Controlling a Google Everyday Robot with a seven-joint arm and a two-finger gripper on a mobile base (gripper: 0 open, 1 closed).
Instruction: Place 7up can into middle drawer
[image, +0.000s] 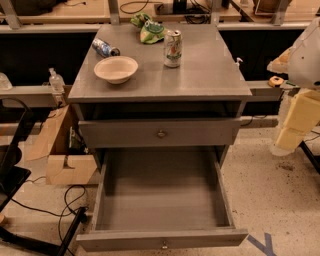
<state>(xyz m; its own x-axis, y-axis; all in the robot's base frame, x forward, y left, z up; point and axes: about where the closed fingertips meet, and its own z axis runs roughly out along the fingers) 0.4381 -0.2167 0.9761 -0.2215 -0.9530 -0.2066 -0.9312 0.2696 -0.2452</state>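
Note:
The 7up can (172, 48) stands upright on the grey cabinet top (200, 75), toward the back and right of centre. The middle drawer (161, 239) is pulled fully out below the shut top drawer (160, 132), and nothing lies inside it. My arm (306, 60) shows at the right edge of the view. My gripper (288, 142) hangs there pointing down, beside the cabinet's right side. It is far from the can and holds nothing that I can see.
A white bowl (116, 69), a small blue-labelled can (105, 48) and a green plush frog (149, 29) share the cabinet top. A cardboard box (62, 160) and cables (60, 205) lie on the floor at the left. A dark stand (12, 170) is at the far left.

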